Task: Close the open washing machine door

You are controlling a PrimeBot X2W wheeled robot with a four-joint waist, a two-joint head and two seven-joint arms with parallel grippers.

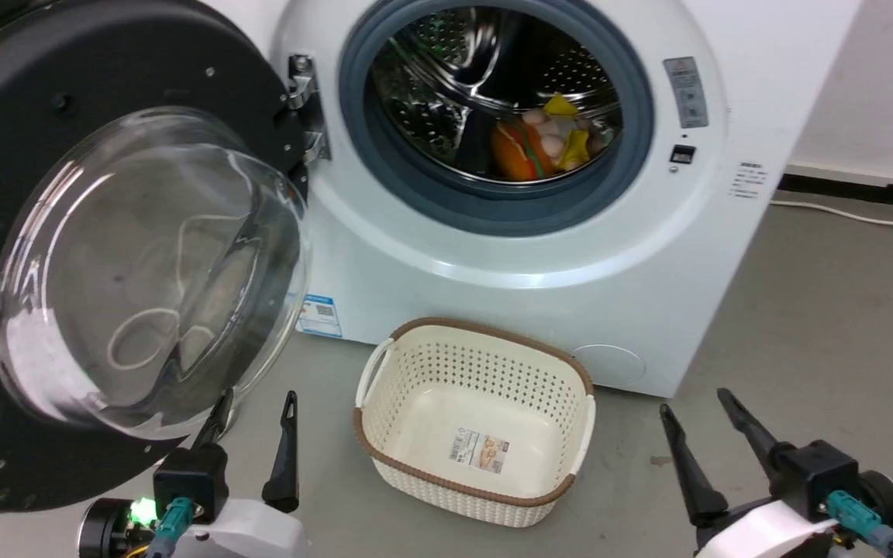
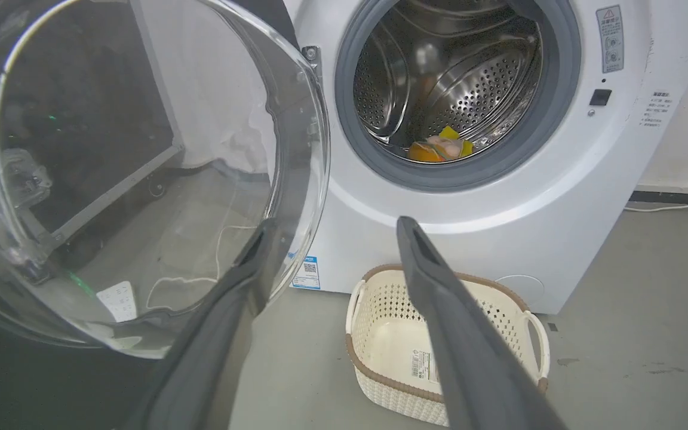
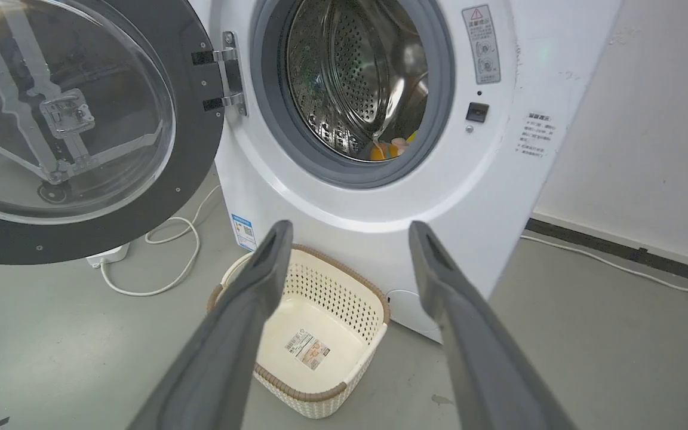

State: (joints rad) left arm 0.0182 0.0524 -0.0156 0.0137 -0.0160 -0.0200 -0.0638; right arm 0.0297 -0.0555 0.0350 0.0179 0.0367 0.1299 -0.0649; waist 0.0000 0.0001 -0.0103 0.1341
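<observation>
— Where's the door (image 1: 144,271)?
— Wide open, swung out to the left of the washer (image 1: 493,256) on its hinge, with the glass bulging towards you.
— And the claws?
— Your left claw (image 1: 257,397) is spread and empty. One finger is at the lower edge of the glass, but I can't tell if it touches. Your right claw (image 1: 693,400) is also spread and empty, low and to the right of the basket (image 1: 384,372).
</observation>
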